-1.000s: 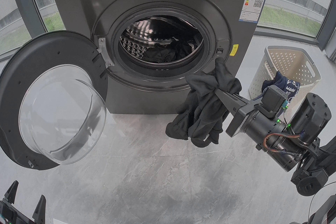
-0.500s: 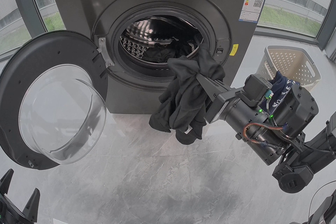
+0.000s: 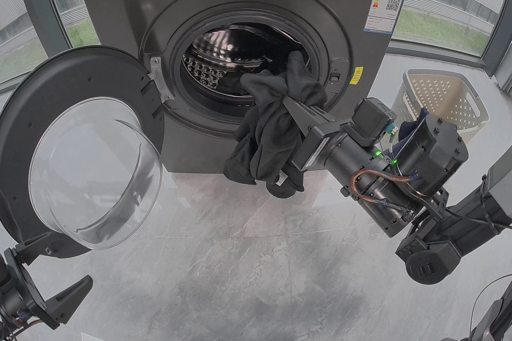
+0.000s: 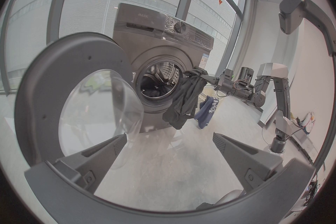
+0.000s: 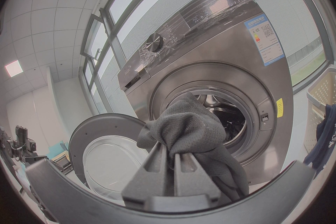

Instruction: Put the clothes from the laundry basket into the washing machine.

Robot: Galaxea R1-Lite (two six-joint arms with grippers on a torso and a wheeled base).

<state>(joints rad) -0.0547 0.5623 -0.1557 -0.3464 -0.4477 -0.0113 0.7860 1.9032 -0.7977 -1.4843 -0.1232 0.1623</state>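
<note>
Clamping a bunched fold, my right claw [image 3: 288, 103] held the dark garment [image 3: 264, 137] at the mouth of the washing machine [image 3: 133, 6]. I judged it soft, light and limp, with its tail hanging low. My left claw [image 4: 169, 135] stood apart, empty.

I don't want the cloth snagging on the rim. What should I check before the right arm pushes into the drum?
1. Door wide open: ok.
2. Right gripper shut on dark garment: ok.
3. Dark garment lifted above the lower rim: not ok, most hangs below it.
4. Room in drum: ok, clothes lie low.
5. Left gripper clear of the path: ok, open, low by the door.
</note>
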